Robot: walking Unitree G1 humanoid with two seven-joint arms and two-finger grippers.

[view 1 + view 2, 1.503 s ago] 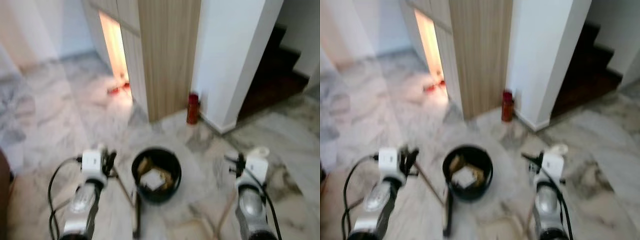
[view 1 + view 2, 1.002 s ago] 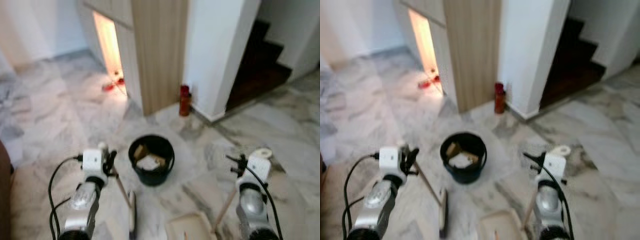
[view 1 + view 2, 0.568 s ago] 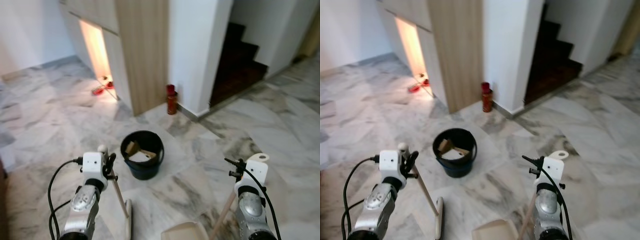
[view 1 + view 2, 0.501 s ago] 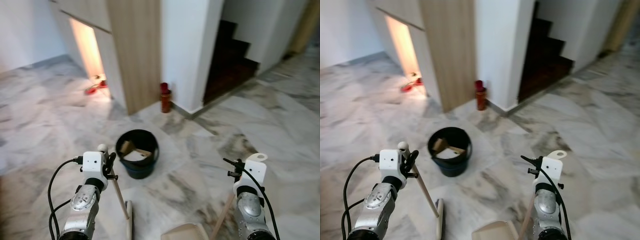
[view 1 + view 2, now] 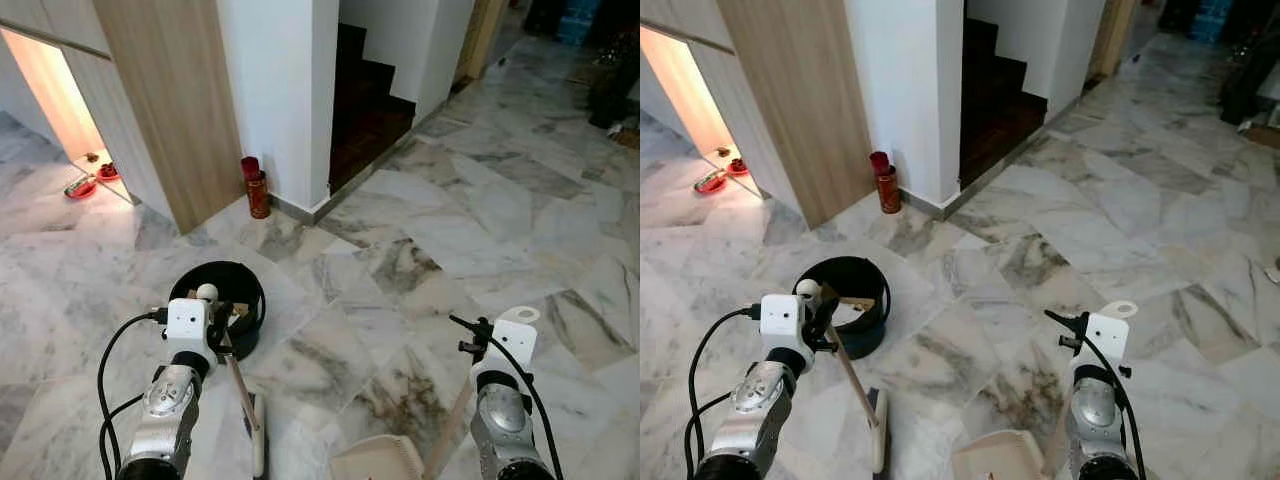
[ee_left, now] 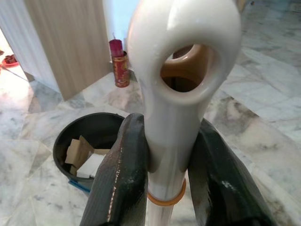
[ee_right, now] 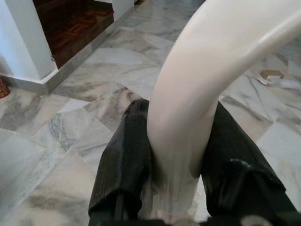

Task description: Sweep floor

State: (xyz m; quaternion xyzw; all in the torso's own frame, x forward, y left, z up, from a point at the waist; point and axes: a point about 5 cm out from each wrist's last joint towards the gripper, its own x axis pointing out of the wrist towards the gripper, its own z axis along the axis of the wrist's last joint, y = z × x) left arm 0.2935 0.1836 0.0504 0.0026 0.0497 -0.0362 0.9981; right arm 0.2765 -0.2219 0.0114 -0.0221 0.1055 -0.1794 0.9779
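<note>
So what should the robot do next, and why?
Probably walk toward the scraps lying on the marble floor ahead. The left hand grips the broom handle, the right hand grips the dustpan handle, so both tools are ready.

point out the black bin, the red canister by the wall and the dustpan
black bin [image 5: 878, 278], right eye view, on its far rim
red canister [image 5: 258, 190], left eye view, on its body
dustpan [image 5: 995, 455], right eye view, on its cream tray
</note>
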